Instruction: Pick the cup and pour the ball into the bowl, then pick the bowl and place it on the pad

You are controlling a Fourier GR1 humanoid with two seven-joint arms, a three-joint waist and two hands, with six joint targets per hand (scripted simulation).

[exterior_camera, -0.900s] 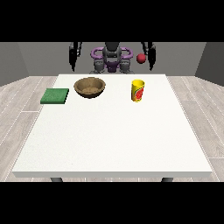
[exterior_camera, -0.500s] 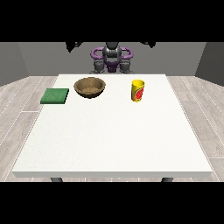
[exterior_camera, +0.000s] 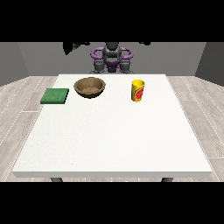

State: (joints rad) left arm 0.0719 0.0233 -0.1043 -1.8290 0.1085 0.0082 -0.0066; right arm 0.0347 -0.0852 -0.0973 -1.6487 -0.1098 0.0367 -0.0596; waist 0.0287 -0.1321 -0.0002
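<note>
- The green pad (exterior_camera: 55, 96) lies flat at the table's left edge, towards the robot's side, with nothing on it.
- The hand at the view's left (exterior_camera: 70, 46) is raised high, up at the scene's top edge and well above the table (exterior_camera: 113, 140); only a dark shape of it shows there, so whether its fingers are apart or together cannot be told.
- The wooden bowl (exterior_camera: 90, 87) stands upright just right of the pad, apart from it; no ball can be made out inside.
- The robot (exterior_camera: 112, 59) stands behind the table's far edge at the middle, torso facing the camera, with purple rings at its hips and both arms lifted out and upward.
- The yellow cup (exterior_camera: 138, 90), with a red mark on its side, stands upright to the right of the bowl, well apart from it and touched by neither hand; its contents are not visible.
- The hand at the view's right (exterior_camera: 145, 43) is likewise lifted to the scene's top edge, mostly cut off; how its fingers stand cannot be told.
</note>
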